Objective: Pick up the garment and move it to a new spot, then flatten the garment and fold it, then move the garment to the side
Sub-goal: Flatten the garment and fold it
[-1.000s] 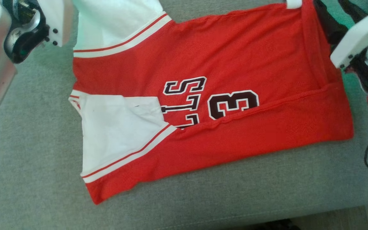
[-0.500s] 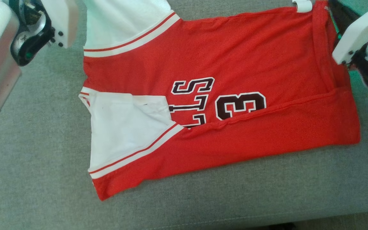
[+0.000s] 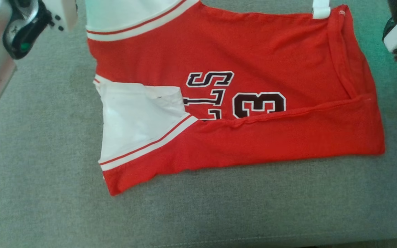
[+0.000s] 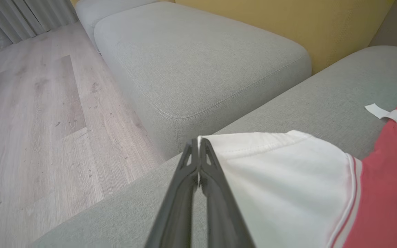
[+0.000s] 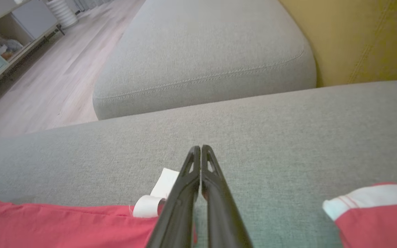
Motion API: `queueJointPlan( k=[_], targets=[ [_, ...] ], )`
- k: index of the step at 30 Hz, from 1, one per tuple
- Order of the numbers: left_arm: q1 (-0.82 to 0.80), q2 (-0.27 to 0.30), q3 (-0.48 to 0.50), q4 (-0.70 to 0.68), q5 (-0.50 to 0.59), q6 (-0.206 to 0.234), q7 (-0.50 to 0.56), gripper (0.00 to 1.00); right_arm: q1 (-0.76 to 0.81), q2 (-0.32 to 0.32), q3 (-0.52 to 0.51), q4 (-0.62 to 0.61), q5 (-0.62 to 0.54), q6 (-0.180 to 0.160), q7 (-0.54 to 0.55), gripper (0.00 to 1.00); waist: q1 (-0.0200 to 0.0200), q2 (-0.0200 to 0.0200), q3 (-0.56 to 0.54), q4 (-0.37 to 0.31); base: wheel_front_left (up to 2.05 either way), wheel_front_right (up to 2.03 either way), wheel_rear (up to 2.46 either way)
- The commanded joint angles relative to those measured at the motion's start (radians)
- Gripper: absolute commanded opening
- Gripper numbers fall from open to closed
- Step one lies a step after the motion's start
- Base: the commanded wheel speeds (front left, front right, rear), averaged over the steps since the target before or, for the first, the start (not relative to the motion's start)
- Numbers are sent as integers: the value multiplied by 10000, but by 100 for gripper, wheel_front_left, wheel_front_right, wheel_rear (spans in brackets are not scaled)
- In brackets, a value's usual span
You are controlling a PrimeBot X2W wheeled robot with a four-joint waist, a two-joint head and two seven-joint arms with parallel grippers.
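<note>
The red-and-white knit sports garment [image 3: 253, 51] lies spread on the grey woven sofa cushion [image 3: 47, 172], filling the centre and upper part of the head view. Its red body carries dark, white-outlined letters and the number 3 [image 3: 258, 105]. These are partly covered by a long red band of fabric [image 3: 288, 137] folded up across the lower half. A white sleeve with red-striped trim [image 3: 140, 117] sits at centre left, and a small white tag [image 3: 321, 8] curls at the top edge.

In the left wrist view the left gripper [image 4: 198, 139] is closed, pinching the hem of the other white sleeve [image 4: 281, 179]. In the right wrist view the right gripper [image 5: 201, 147] is pressed closed, crossing the red hem beside the tag. I cannot tell whether it has fabric.
</note>
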Motion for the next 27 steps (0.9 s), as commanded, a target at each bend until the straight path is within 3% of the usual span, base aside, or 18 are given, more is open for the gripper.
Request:
queueJointPlan(
  k=[1,2,12,14,15,16,17,27],
  targets=[
    [-594,475,273,-129,-80,18,40,0,34,-191,85,-184,101,67,145,96,1,0,23,33,0,0,0],
    [-596,507,186,-134,-128,18,61,0,23,-199,165,-166,147,67,311,100,1,0,61,56,0,0,0],
    [-807,498,-411,48,-458,18,8,0,-378,361,1256,545,-316,67,1081,99,1,0,291,188,0,0,0],
    [-852,477,-528,92,-504,18,-24,0,-448,400,1375,668,-333,67,1054,62,1,0,274,219,0,0,0],
    [-875,465,-583,112,-528,18,-45,0,-491,394,1435,713,-350,67,1005,31,1,0,264,235,0,0,0],
    [-897,459,-639,130,-554,17,-64,0,-531,378,1490,750,-363,67,935,7,1,0,256,247,0,0,0],
    [-917,454,-695,148,-578,17,-85,0,-581,356,1529,778,-376,67,834,0,1,0,247,255,0,0,0],
    [-1169,522,-864,304,-609,17,-1131,0,-994,95,1338,902,-35,67,-322,0,1,0,154,291,0,0,0]
  ],
)
